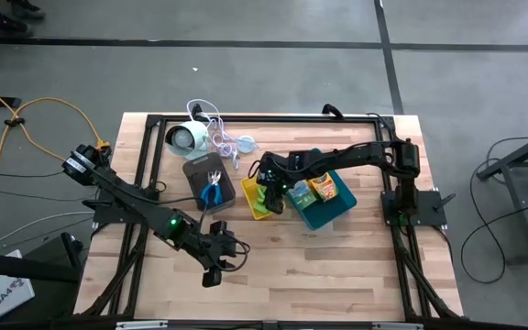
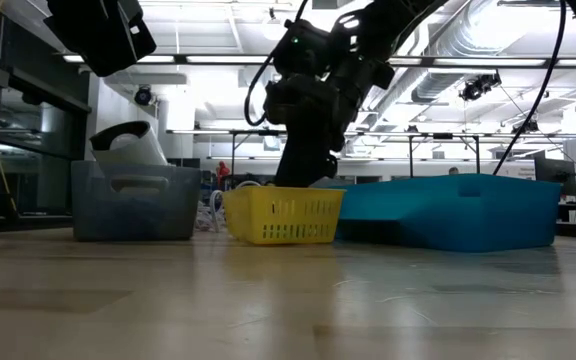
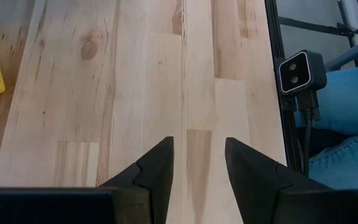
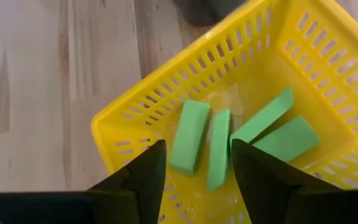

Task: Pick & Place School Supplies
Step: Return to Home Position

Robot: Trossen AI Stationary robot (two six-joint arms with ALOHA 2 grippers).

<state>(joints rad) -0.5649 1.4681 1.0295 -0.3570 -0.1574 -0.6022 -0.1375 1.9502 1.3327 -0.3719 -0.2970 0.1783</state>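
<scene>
Several bright-green blocks [image 4: 189, 144] lie loose on the floor of the yellow tray [image 4: 135, 99], one of them leaning on its neighbour. My right gripper [image 4: 197, 146] hangs open just above them, pointing steeply down into the tray [image 1: 262, 203], with nothing between its fingers. In the low view its fingers [image 2: 303, 175] reach down behind the tray's rim [image 2: 283, 215]. My left gripper [image 3: 199, 149] stands open over bare wood near the table's front edge [image 1: 216, 270], holding nothing.
A grey tray [image 1: 209, 183] with a blue-handled tool [image 1: 213, 191] stands left of the yellow one. A blue tray [image 1: 337, 206] with green and yellow-orange packs [image 1: 322, 188] stands to its right. A white round device [image 1: 183, 137] with its cord sits behind. Bare wood lies in front.
</scene>
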